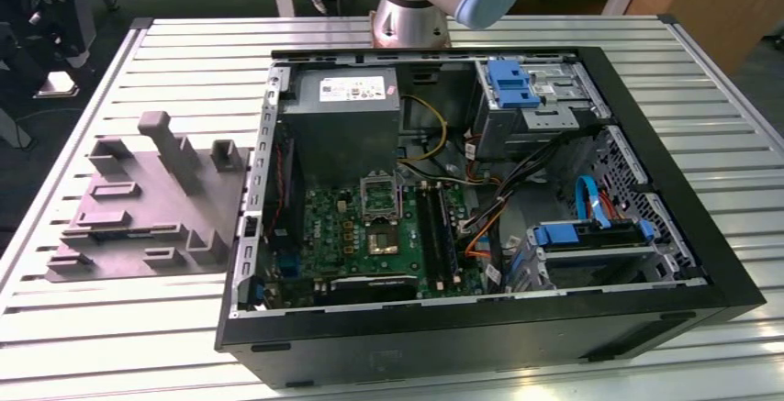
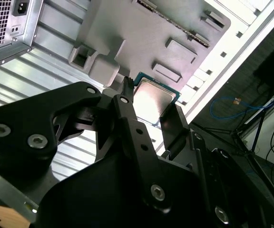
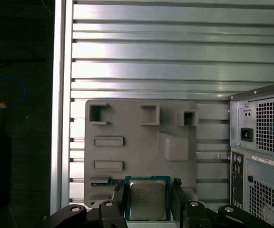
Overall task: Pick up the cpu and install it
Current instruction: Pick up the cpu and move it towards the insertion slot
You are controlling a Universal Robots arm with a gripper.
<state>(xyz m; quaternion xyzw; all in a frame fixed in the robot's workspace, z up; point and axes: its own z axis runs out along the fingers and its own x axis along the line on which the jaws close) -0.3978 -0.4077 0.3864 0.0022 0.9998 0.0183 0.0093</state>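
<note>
The black end effector point(image 3: 148, 186) pinches the small square cpu with a silvery metal top point(image 3: 147, 202) by two opposite edges. In the first wrist view the metal face is toward the camera. Its sides run parallel to the edges of the grey moulded tray point(image 3: 137, 142) behind it, and being square it shows no long axis.

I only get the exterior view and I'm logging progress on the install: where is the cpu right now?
Observer: In the first wrist view the cpu sits between the fingers of the pincer, gripped by two opposite edges.
Operator: Which face can you see?
Observer: Its silvery metal top faces the camera in both wrist views.
Operator: What lies beyond it?
Observer: In the first wrist view the grey tray lies beyond the cpu, and the cpu seems lifted well clear of it. The computer case stands beside the tray.
</note>
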